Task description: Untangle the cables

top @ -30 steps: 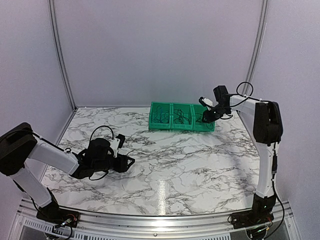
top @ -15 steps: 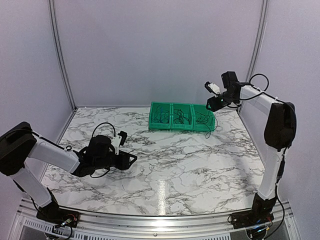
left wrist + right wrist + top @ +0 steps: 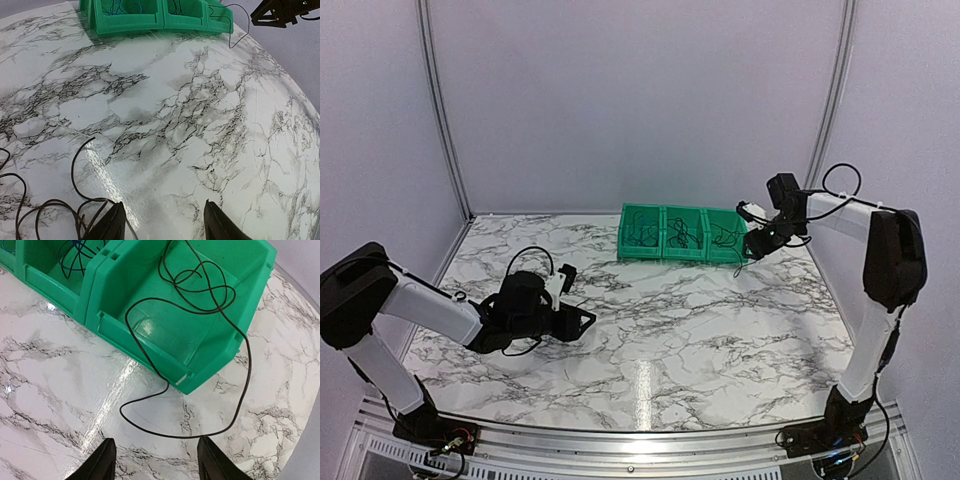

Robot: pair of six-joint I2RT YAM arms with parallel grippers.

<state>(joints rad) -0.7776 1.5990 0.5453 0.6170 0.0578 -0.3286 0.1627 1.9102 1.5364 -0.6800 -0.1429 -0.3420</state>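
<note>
Three joined green bins stand at the back of the marble table. A thin black cable lies coiled in the right-hand bin, and one loop of it hangs over the front wall onto the table. A black cable lies in the neighbouring bin. My right gripper is open and empty, just above that hanging loop. My left gripper is open and empty, low over the table. More thin black cable loops lie just left of its left finger.
The bins also show at the top of the left wrist view, with the right gripper beside them. The table's back edge runs close behind the right bin. Grey walls close the cell at the back and sides.
My right gripper rose from over the right bin, swung right and came down beside its front corner; a cable loop now hangs over the bin's front. My left gripper crept slightly right.
</note>
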